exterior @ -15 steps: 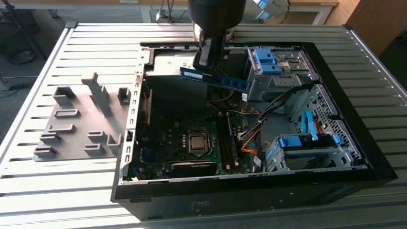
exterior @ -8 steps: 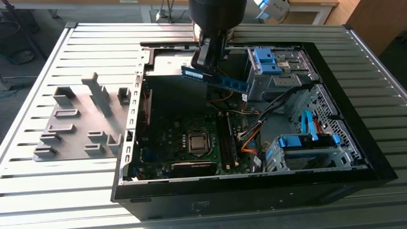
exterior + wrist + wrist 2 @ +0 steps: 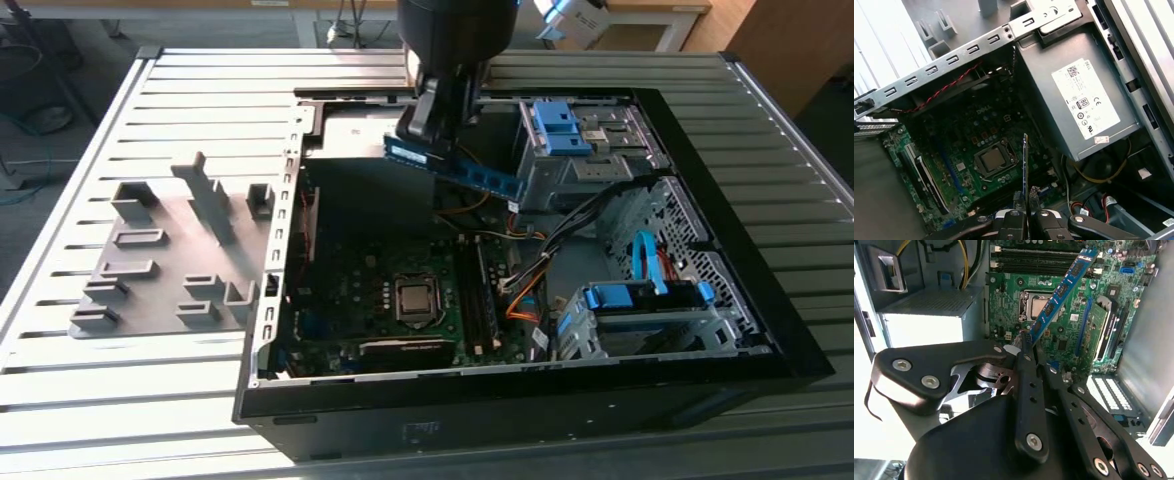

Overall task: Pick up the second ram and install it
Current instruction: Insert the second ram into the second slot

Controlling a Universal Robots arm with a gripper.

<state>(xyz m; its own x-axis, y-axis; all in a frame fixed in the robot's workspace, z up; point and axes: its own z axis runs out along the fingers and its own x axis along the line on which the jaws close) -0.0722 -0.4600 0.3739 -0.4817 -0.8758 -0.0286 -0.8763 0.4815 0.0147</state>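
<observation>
Carry step: your fingers (image 3: 1029, 390) clamp the second ram (image 3: 454, 168) aloft, tilted, not yet squared to the slots (image 3: 481, 290) at its 6 o'clock in the exterior view.

A desk (image 3: 147, 410) of pale metal slats is seen in the exterior view, its slats running from 9 o'clock to 3 o'clock across the scene. Two things are carried directly on it. An open black computer case (image 3: 507, 420) is laid on its side over the middle and the 3 o'clock half, with its open face turned upward and its green board exposed. A grey moulded holder tray (image 3: 154, 300) is set flat on the slats at the case's 9 o'clock, just beside the case wall, with upright tabs standing from its base. Slats are seen at 6 o'clock of the case and at 9 o'clock of the tray.
</observation>
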